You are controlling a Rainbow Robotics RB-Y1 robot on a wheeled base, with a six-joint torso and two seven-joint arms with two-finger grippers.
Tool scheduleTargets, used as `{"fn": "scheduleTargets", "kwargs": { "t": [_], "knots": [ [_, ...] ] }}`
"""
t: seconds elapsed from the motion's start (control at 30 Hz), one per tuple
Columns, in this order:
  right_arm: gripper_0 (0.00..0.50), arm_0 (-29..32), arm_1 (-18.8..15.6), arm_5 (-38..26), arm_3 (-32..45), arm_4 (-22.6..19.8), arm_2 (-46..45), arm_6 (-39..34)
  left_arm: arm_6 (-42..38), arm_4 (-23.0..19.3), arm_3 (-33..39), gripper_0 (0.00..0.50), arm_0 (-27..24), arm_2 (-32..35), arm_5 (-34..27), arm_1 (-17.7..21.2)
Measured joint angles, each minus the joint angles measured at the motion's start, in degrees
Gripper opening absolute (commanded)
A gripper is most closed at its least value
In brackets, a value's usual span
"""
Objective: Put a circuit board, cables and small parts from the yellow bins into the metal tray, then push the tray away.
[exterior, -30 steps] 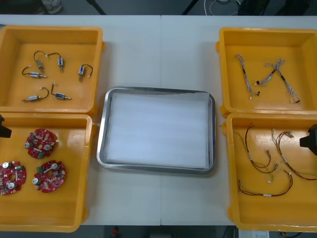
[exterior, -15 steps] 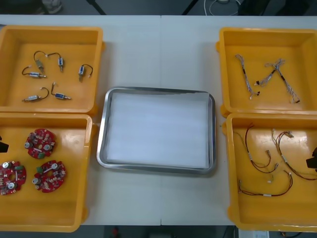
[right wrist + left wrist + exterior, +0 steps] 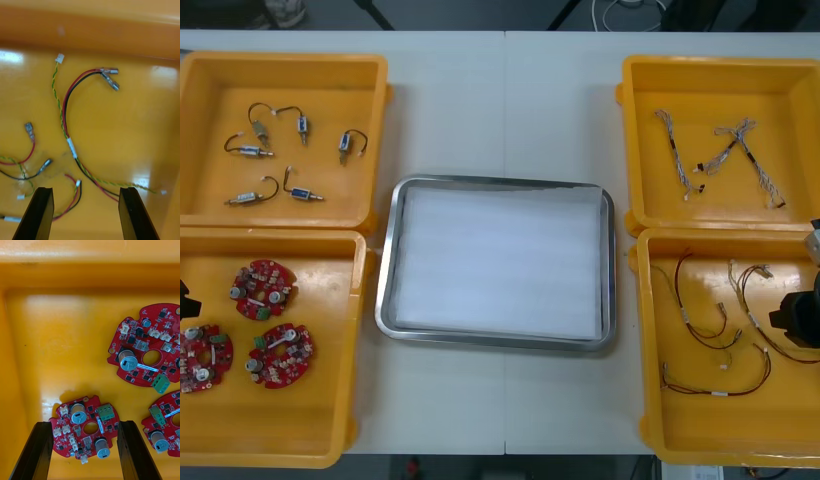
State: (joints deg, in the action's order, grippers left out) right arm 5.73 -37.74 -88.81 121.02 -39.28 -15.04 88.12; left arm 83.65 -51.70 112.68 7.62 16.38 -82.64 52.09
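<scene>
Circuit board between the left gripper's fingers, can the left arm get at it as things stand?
Probably yes. The left gripper is open with its fingers either side of the circuit board, which lies flat in the yellow bin, nothing on it.

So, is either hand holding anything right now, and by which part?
Nothing is held. The left hand is open above a circuit board; the right hand is open over the red and yellow cables.
</scene>
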Motion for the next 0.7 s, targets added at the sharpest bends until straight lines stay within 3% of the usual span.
{"fn": "scheduleTargets", "kwargs": {
  "t": [0.27,0.43,0.7],
  "knots": [
    [0.500,0.0,0.0,7.1,-4.7,3.1,5.5,2.0,0.0,3.2,-1.1,0.500,0.0,-3.7,3.5,0.0],
    [0.500,0.0,0.0,10.0,-7.0,3.4,7.3,2.0,0.0,3.5,-3.8,0.500,0.0,-5.9,7.2,0.0],
    [0.500,0.0,0.0,13.6,-10.3,3.6,8.3,3.6,0.0,4.1,-5.0,0.500,0.1,-6.4,7.7,0.0]
  ]
}}
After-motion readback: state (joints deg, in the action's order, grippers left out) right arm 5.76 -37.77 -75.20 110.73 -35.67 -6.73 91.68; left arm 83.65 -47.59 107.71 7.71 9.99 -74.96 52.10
